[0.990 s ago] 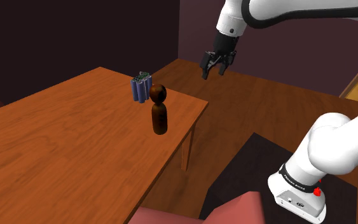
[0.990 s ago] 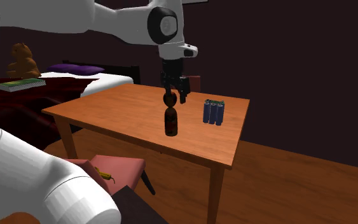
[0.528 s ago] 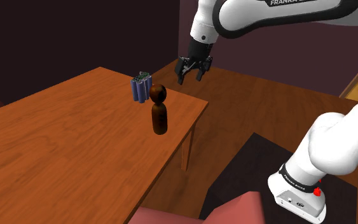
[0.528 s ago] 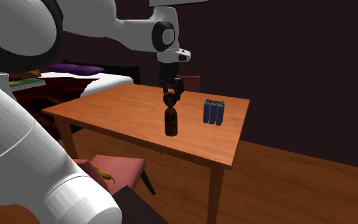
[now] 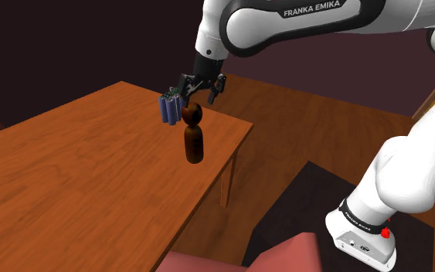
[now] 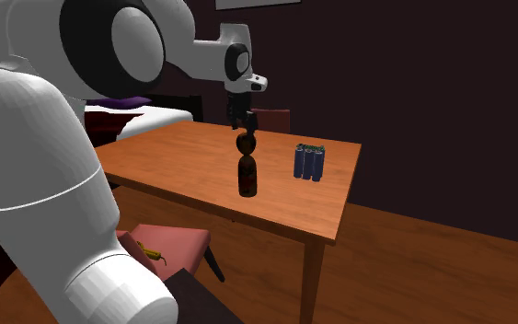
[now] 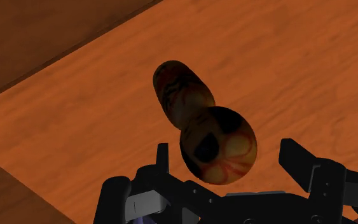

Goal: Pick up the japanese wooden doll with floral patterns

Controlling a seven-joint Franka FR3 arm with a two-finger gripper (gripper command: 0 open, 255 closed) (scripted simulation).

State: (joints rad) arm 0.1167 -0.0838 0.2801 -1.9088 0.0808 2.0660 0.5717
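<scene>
Doll (image 5: 195,139) stands upright near the table's (image 5: 76,178) right edge in the shoulder view, blue cylinders (image 5: 171,108) just beyond it; gripper (image 5: 198,94) hovers over its round head, fingers spread and empty, seemingly lined up to descend and clasp it.

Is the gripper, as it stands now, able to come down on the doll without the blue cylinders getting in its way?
Probably yes. The gripper hangs just above the doll, fingers open either side of its head, nothing between. The blue cylinders stand apart from it.
</scene>
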